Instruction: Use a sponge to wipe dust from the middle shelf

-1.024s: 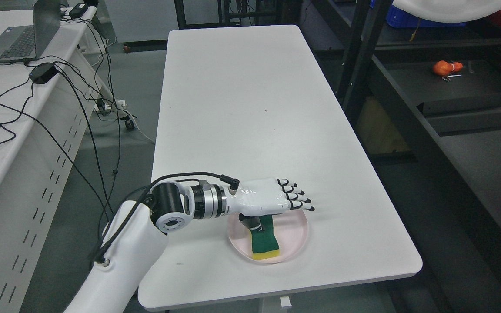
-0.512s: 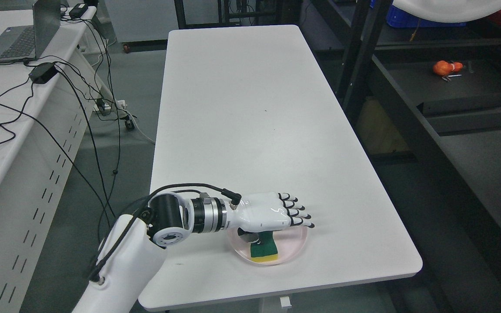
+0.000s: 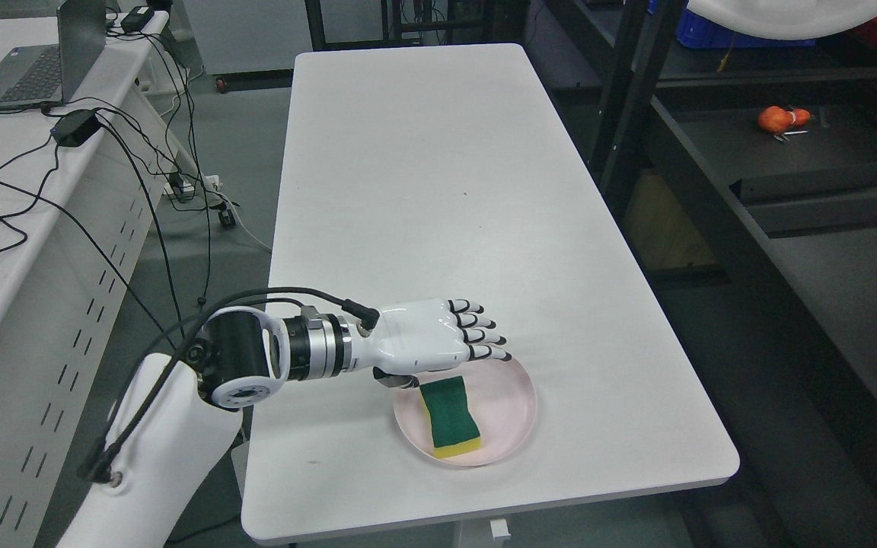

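The left hand [image 3: 438, 346] is hovering with fingers loose, holding nothing. The sponge [image 3: 450, 417] is lying in the pink plate [image 3: 515, 411] near the desk's [image 3: 423, 190] front edge; probably light and squishy, so I'd be pinching its long sides.

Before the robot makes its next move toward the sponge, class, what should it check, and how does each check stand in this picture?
1. Sponge lies flat in the pink plate, green side up, fully visible: ok.
2. Left hand holds nothing, fingers extended: ok for a fresh grasp.
3. Hand is over the sponge: not ok; it sits up and left of it, above the plate's rim.
4. Plate stands well on the white table, though near the front edge: ok.
5. Path to the dark shelving on the right is free: ok.
6. Right arm clear of the work: cannot tell; it is out of view.
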### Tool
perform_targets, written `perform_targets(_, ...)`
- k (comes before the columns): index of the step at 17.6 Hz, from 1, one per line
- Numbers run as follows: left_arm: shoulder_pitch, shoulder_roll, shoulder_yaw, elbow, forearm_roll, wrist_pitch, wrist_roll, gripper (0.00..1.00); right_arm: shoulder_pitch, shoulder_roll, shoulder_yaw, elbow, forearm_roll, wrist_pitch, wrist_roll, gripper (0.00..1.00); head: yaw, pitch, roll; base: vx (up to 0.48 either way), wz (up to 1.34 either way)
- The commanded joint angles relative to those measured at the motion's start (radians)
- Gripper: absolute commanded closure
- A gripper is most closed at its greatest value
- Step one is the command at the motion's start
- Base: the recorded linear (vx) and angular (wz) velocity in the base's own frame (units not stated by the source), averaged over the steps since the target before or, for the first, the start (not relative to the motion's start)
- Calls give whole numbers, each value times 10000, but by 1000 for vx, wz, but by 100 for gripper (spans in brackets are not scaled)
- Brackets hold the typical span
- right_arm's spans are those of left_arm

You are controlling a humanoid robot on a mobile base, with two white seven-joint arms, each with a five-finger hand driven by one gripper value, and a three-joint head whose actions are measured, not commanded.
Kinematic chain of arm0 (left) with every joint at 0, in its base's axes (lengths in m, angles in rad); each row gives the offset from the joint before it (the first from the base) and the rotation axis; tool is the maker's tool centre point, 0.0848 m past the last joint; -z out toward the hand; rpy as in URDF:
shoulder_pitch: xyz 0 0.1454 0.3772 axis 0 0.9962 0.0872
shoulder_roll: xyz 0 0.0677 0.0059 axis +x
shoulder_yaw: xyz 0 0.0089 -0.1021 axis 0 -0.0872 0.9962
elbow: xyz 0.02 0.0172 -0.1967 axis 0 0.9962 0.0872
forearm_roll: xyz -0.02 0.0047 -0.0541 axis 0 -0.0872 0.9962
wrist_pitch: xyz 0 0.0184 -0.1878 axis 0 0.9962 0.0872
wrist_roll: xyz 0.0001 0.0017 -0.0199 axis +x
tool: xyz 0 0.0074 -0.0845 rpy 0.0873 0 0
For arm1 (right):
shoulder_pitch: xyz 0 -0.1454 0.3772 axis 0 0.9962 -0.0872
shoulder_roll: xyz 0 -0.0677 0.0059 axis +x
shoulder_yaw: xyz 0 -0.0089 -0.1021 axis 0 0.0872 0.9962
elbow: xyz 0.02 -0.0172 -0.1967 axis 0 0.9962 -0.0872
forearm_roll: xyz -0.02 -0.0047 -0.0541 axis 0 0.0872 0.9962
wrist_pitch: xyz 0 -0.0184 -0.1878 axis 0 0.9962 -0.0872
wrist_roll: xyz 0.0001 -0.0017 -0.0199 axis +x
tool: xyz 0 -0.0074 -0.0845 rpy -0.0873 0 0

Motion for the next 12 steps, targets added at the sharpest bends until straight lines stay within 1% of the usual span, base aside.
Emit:
perform_targets(1,756,1328,-679,-1370,442,-7,-41,1,-7,-175,0,-174,0,719,-4,0,0,0,0,0,0)
perform_targets(3,1339,1221,-1234,-1387,396,-7,-41,1,8,-175,0,-174,0,735,-4,0,0,0,0,0,0)
perform_targets(6,1403,1190,-1282,-1218,289,-7,-41,1,8,-175,0,-174,0,720,-4,0,0,0,0,0,0)
perform_targets(9,1266,1251,-977,-927,166,-7,4,1,-7,-175,0,-174,0,719,-4,0,0,0,0,0,0)
perform_targets(12,608,1389,-302,-728,166,-7,-11,2,-7,-175,0,-174,0,735,-4,0,0,0,0,0,0)
